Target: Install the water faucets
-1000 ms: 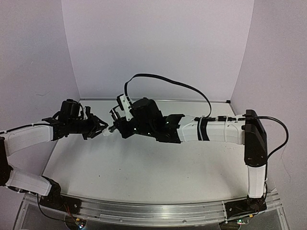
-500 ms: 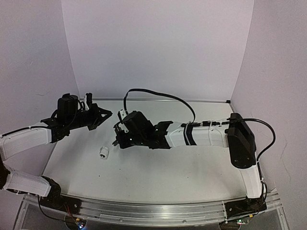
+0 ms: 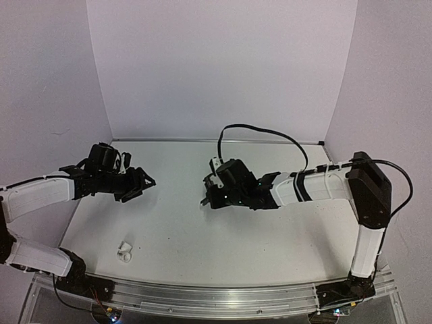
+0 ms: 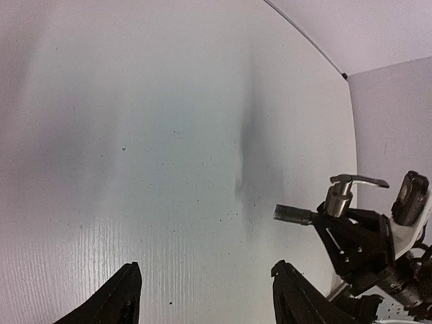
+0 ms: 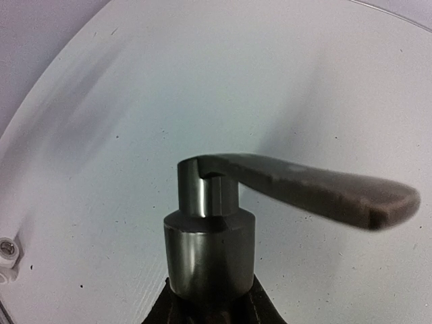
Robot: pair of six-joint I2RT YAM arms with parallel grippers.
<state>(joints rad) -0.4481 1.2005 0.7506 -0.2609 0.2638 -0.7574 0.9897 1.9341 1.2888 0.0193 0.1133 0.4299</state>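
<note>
My right gripper is shut on the dark grey metal faucet and holds it above the table's middle; its lever handle points right. The faucet also shows in the left wrist view, its spout pointing left. My left gripper is open and empty, held above the table to the left of the faucet and apart from it; its fingers frame bare table. The tiny white fitting lies loose on the table near the front left, and shows at the left edge of the right wrist view.
The white table is walled by plain panels at the back and on both sides. A black cable loops above the right arm. A metal rail runs along the near edge.
The two grippers have drawn apart; the right one moved right with the faucet. The white fitting, earlier between them, fell to the table and moved toward the near left.
</note>
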